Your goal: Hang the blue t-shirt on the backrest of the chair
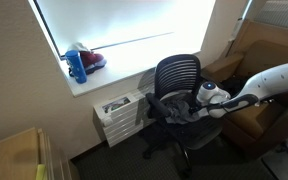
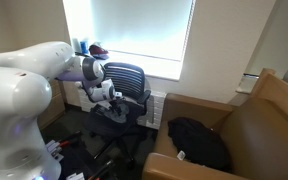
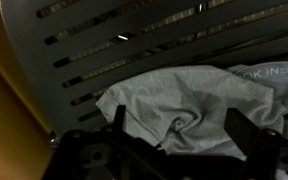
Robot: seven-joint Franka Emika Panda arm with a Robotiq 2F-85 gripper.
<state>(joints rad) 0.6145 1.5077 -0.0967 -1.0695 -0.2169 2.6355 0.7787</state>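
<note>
The t-shirt (image 3: 184,110) looks pale grey-blue and lies crumpled on the seat of the black mesh office chair (image 1: 176,72). It shows as a grey heap in both exterior views (image 1: 172,108) (image 2: 119,113). The chair's slatted backrest (image 3: 134,35) fills the top of the wrist view and is bare. My gripper (image 3: 179,135) is open, its two dark fingers spread on either side of a bunched fold of the shirt, low over the seat. It also shows in both exterior views (image 1: 206,100) (image 2: 112,95).
A blue bottle (image 1: 76,65) and a red item (image 1: 92,60) stand on the windowsill. A white radiator (image 1: 119,115) sits below it beside the chair. A brown armchair (image 2: 254,125) holds a dark garment (image 2: 199,140).
</note>
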